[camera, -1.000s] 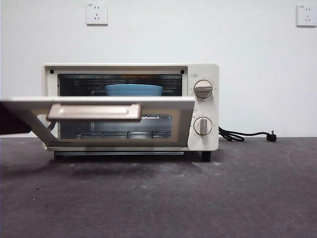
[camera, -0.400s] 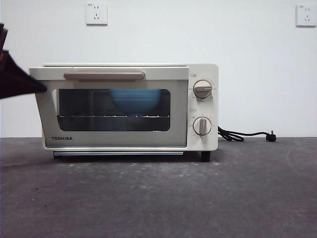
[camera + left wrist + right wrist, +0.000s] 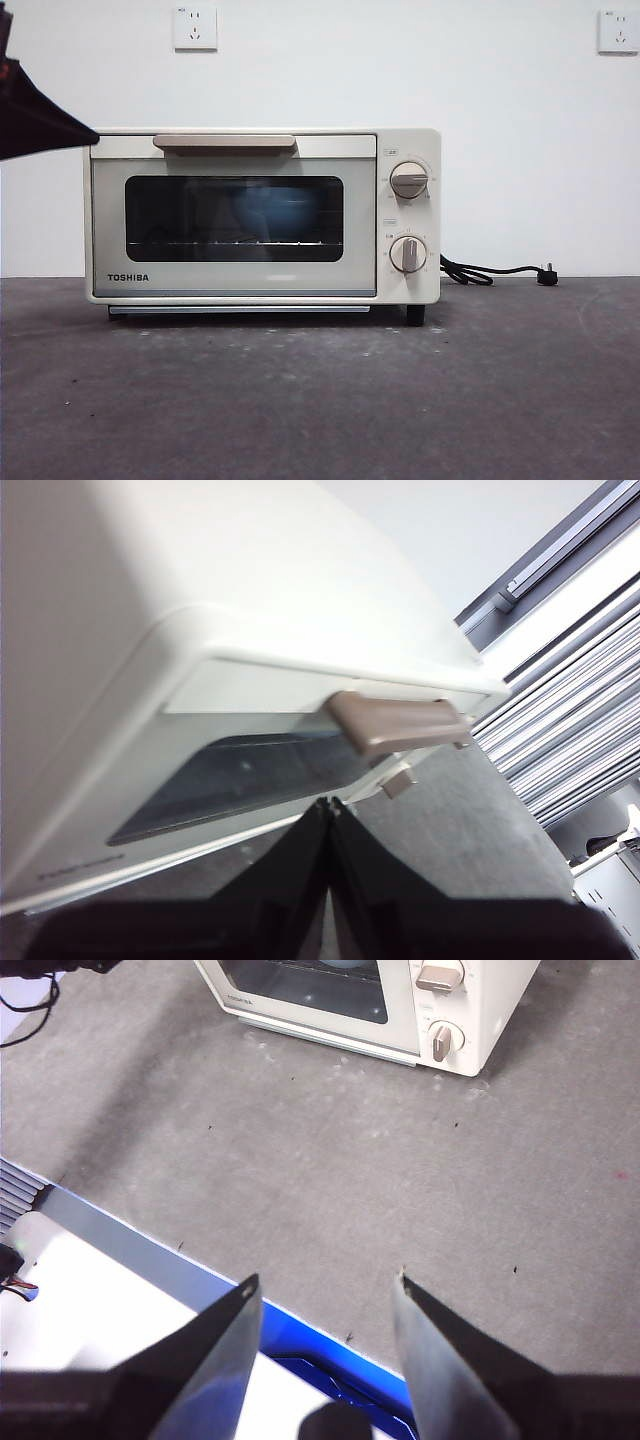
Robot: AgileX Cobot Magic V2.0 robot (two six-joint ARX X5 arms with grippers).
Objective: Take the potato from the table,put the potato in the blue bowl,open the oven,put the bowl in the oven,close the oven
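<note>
Oven (image 3: pixel 262 214): door shut, standing on the table (image 3: pixel 320 400)
Bowl (image 3: pixel 270 205): blue, inside the oven behind the glass
Left gripper (image 3: pixel 329 805): fingers together, empty, beside the oven's upper corner
Right gripper (image 3: pixel 325 1305): fingers apart, well back from the oven

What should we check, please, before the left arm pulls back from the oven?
1. Oven door flush with its frame: ok.
2. Bowl inside, seen through the glass: ok.
3. Potato in the bowl: cannot tell.
4. Left gripper shut, holding nothing, off the handle: ok.
5. Right gripper open, well away from the oven: ok.
</note>
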